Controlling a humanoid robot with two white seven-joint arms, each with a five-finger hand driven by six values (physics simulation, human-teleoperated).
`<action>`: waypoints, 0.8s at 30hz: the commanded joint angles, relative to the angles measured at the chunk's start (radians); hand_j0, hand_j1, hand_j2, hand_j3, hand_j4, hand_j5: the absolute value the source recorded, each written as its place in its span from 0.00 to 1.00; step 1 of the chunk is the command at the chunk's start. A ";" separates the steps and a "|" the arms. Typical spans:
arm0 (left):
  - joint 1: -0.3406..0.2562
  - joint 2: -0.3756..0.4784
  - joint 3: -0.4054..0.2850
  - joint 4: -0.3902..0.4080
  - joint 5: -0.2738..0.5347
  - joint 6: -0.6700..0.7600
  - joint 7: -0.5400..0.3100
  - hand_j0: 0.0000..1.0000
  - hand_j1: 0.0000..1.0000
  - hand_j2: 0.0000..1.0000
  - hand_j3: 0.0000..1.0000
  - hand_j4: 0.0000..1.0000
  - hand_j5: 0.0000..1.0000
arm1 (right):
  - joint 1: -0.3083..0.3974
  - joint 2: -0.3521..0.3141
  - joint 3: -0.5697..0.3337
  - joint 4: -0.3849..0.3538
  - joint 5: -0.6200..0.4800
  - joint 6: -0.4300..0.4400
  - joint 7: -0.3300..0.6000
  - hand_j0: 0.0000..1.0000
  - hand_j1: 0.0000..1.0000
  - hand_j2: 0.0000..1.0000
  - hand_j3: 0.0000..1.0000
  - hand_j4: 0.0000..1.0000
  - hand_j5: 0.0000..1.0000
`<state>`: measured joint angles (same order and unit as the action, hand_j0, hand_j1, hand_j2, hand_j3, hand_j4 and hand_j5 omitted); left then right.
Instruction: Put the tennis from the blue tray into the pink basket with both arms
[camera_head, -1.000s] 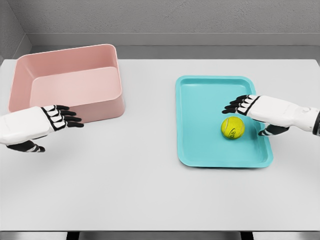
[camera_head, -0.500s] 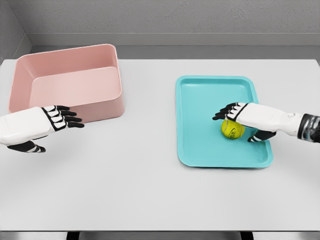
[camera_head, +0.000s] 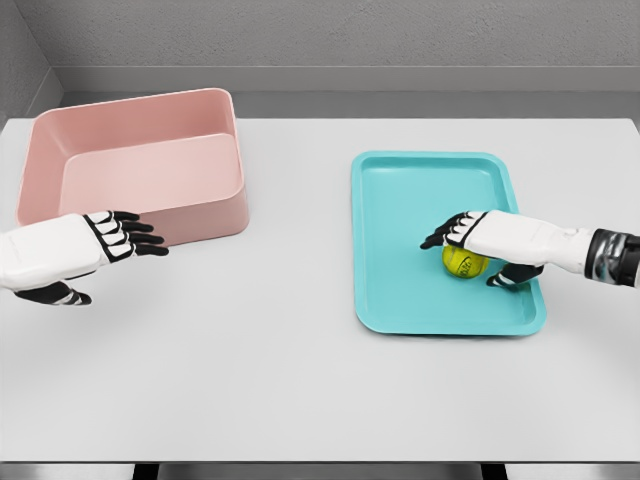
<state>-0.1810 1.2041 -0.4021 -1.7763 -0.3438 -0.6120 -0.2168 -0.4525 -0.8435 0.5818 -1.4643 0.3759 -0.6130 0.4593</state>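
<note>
Yellow-green and partly covered, the tennis ball (camera_head: 464, 264) sits in the blue tray (camera_head: 400, 200) directly under your right hand (camera_head: 478, 240). Against the frame a second ago, that hand has come down and reached further across the tray: then it hovered above and behind the ball with the whole ball showing, now its palm lies over the ball's top, the black fingers (camera_head: 442, 237) draped past its far side and the thumb (camera_head: 510, 277) low on the near side. The fingers curve around the ball, but you cannot tell from this view whether they are actually gripping it; the ball has not moved from its spot on the tray floor.

Your left hand (camera_head: 85, 250) is unchanged, fingers relaxed and holding nothing, hovering over the white table (camera_head: 280, 340) just in front of the pink basket (camera_head: 140, 165). The basket stands well apart from your right hand, across bare table.
</note>
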 joint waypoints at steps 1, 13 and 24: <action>0.000 0.002 0.000 0.000 0.006 0.001 0.000 1.00 1.00 1.00 1.00 1.00 1.00 | 0.000 0.001 0.000 -0.001 0.001 0.002 0.002 0.90 0.90 0.90 0.90 0.90 0.90; 0.000 0.000 0.000 0.000 0.005 0.001 0.000 1.00 1.00 1.00 1.00 1.00 1.00 | 0.000 0.011 0.000 -0.001 0.006 0.002 0.004 0.79 0.79 0.79 0.79 0.79 0.79; 0.000 0.000 0.000 0.000 0.005 0.001 0.000 1.00 1.00 1.00 1.00 1.00 1.00 | 0.000 0.012 0.000 0.002 0.038 0.002 0.018 0.58 0.58 0.58 0.58 0.58 0.58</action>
<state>-0.1810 1.2027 -0.4021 -1.7763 -0.3448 -0.6120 -0.2168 -0.4525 -0.8309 0.5815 -1.4621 0.4114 -0.6121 0.4691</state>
